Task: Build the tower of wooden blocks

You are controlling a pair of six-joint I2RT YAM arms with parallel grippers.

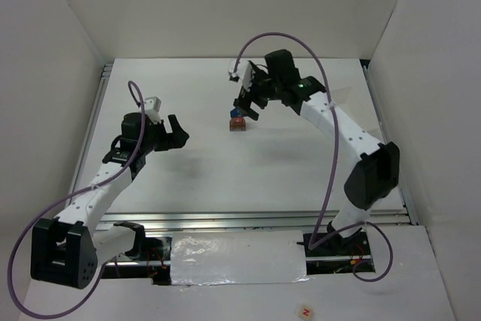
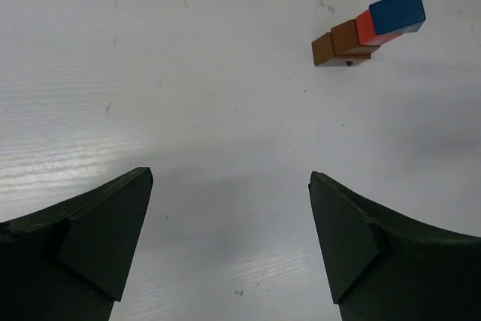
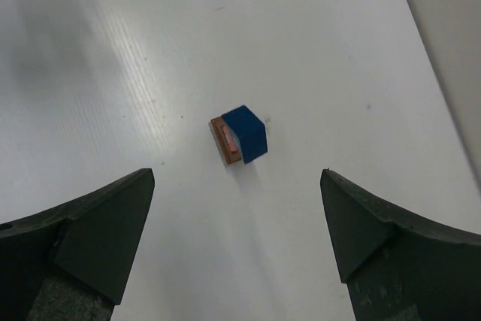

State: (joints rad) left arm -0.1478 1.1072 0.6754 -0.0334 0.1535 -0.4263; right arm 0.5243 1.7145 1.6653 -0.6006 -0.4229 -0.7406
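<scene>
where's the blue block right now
The blue block tops the wood block tower, on the red cube, at the table's far middle in the top view, just beneath the open right gripper.

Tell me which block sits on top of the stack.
The blue block. The red block lies directly under it, and the two brown blocks form the bottom.

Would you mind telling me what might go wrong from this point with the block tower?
The open right hand hangs right above the narrow stack of brown, red and blue wooden blocks; a sideways pull-away might clip the blue wooden top block and topple it. The open left hand faces the stack from a distance; swinging in could knock it too.
</scene>
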